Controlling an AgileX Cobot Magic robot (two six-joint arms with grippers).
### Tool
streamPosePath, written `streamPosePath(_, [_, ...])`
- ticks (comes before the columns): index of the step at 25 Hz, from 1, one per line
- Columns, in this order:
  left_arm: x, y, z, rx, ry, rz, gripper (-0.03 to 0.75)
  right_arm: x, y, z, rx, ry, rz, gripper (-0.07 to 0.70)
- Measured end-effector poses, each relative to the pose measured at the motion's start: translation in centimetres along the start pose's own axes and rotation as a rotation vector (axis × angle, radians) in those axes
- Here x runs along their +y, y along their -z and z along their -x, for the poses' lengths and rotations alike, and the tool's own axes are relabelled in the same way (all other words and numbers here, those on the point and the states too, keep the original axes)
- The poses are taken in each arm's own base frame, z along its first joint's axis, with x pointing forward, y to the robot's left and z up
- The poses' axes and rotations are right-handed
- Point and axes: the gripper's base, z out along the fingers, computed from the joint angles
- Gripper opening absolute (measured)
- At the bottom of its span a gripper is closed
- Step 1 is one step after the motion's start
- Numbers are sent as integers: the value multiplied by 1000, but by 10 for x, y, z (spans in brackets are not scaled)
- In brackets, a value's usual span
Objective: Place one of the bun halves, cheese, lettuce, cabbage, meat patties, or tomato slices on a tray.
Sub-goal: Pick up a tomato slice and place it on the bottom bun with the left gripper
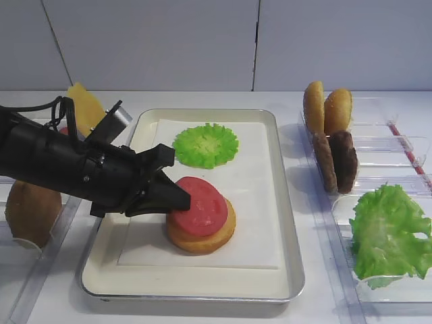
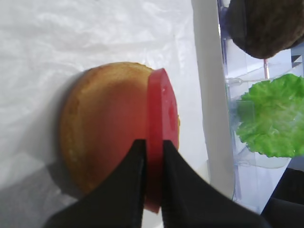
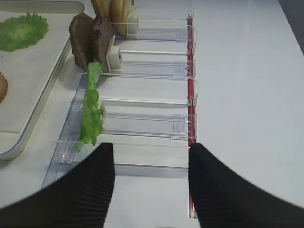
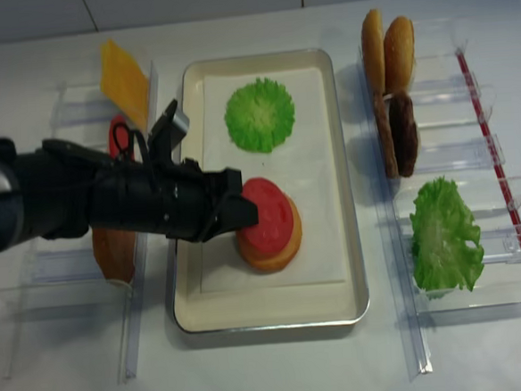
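Observation:
A silver tray (image 1: 291, 229) with a white paper liner lies in the middle of the table. On it sits a golden bun half (image 1: 206, 237), and a red tomato slice (image 1: 201, 206) rests tilted on top of the bun. My left gripper (image 1: 181, 201) is shut on the slice's left edge. In the left wrist view the slice (image 2: 161, 102) shows edge-on between the black fingers (image 2: 135, 166), over the bun (image 2: 107, 126). A round frilly green leaf (image 1: 206, 144) lies at the tray's far end. My right gripper (image 3: 151, 154) is open and holds nothing, over the near end of the right rack.
Clear racks flank the tray. The right racks hold two bun halves (image 1: 327, 108), two dark patties (image 1: 339, 160) and a lettuce leaf (image 1: 388, 233). The left racks hold a yellow cheese slice (image 1: 84, 108), a brown bun (image 1: 30, 212) and a red slice (image 4: 119, 134) behind the arm.

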Motion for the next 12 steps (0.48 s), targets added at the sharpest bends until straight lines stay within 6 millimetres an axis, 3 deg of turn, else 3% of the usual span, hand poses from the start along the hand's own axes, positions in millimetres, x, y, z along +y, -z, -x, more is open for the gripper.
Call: streamPosePath(12, [-10, 0, -2, 24, 0, -117, 31, 0, 0, 0, 0, 0, 0, 381])
